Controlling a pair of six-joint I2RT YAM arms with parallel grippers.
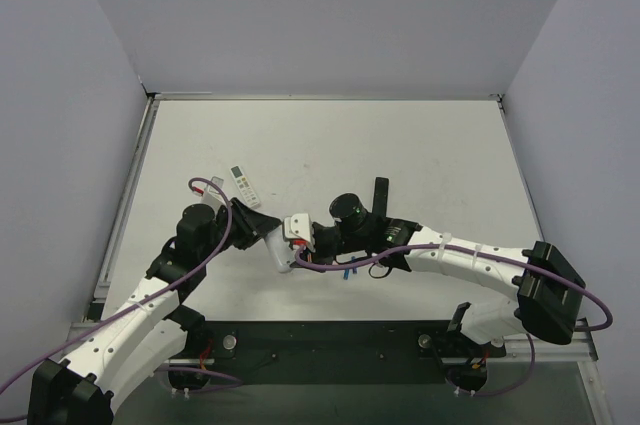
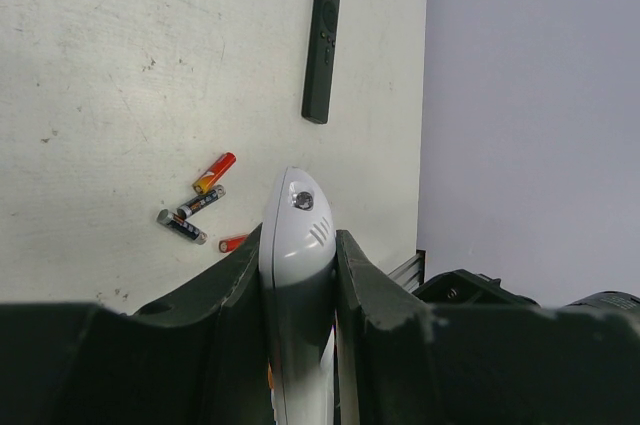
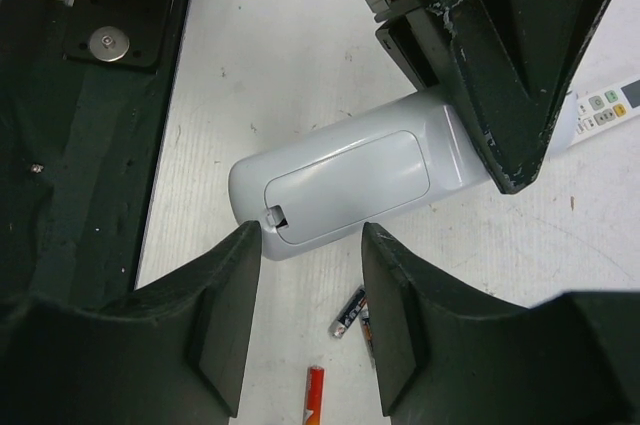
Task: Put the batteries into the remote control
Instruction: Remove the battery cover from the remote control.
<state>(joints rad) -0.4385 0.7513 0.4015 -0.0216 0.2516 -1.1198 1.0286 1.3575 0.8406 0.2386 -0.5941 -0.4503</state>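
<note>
Near the middle of the table (image 1: pixel 420 145), the left gripper (image 2: pixel 298 250) clamps the remote control (image 3: pixel 345 183); the right gripper (image 3: pixel 310 240), jaws apart, hovers at its free end.

The worktop (image 1: pixel 330 135) lies open toward its far edge. Mid-worktop, loose cells (image 2: pixel 200 203), a black remote (image 2: pixel 321 51) and a spare white remote (image 1: pixel 243 185) lie scattered.

The top external view looks steeply down from high behind the table (image 1: pixel 400 145), so the remote control (image 1: pixel 281 253) sits small, low of centre. The left wrist view sits right behind that remote, facing along it toward the black remote (image 2: pixel 320 50) beyond. The right wrist view looks down on the remote's back from close above. All three share it; top and left wrist also share the black remote.
</note>
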